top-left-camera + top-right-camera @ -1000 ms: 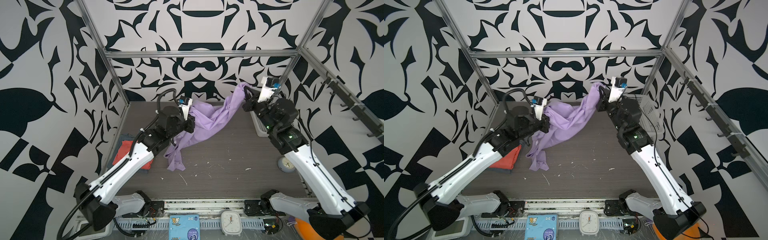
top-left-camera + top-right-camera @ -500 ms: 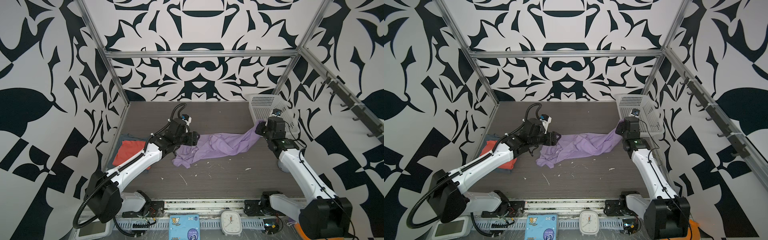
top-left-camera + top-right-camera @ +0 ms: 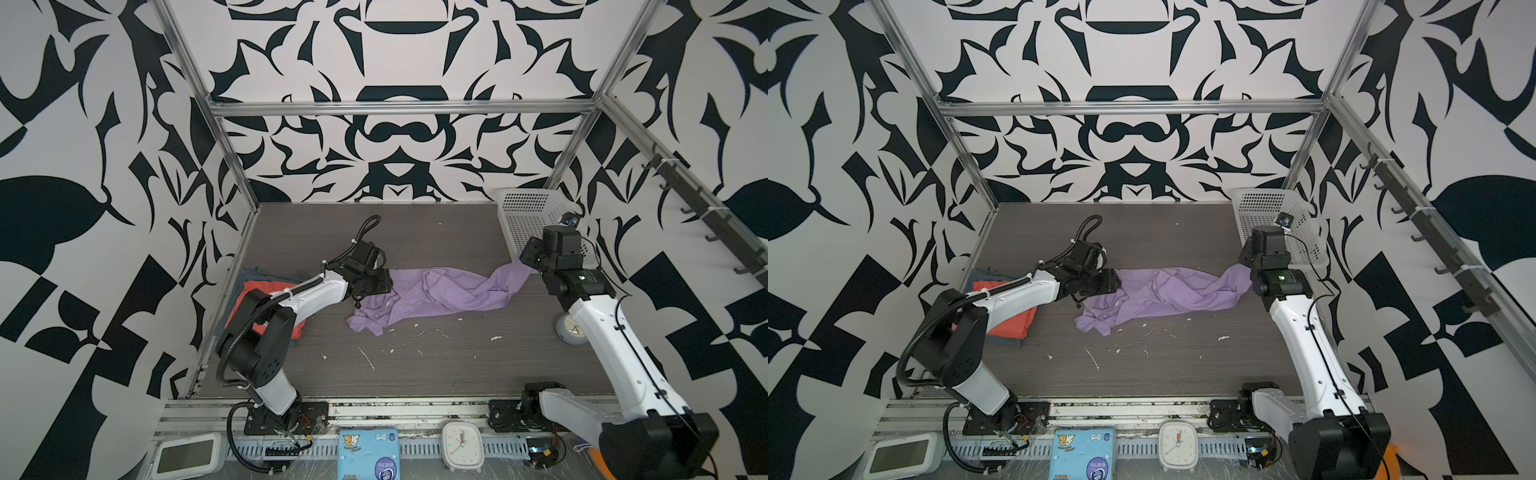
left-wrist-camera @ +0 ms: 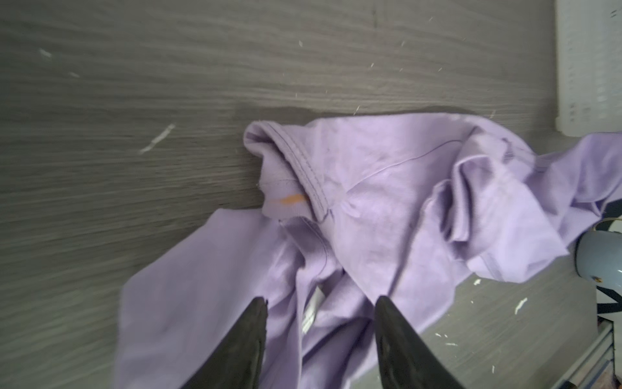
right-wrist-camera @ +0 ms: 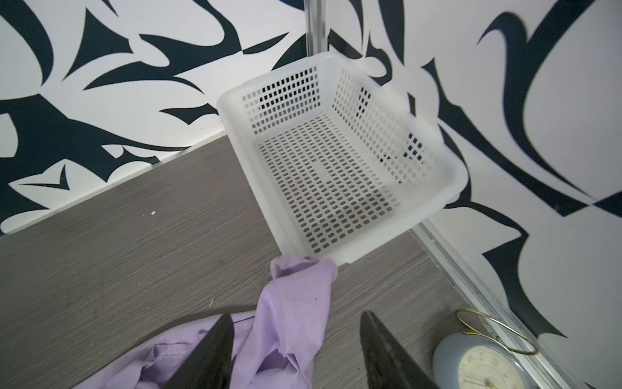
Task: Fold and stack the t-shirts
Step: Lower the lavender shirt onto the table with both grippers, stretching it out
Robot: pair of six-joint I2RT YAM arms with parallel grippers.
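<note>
Lavender shirt (image 3: 436, 295) lay bunched and twisted across the middle of the worktop (image 3: 415, 374), not yet folded, with one end against the near corner of the basket (image 5: 282, 101). Coral shirt (image 3: 1017, 322) lay folded on the grey-blue shirt (image 3: 984, 274) at the left edge, partly under the left arm. Left end effector (image 4: 321, 299) stood open over the collar end, holding nothing. Right end effector (image 5: 296, 314) stood open astride the other end, the cloth loose between its fingers. Risks noted: a pinch on this rumpled heap would likely take several layers and carry the twist into the fold. A pull at the basket end could snag the rim. The clock (image 5: 481, 363) sat near the right arm and could be knocked. A left-arm sweep could disturb the stack.
</note>
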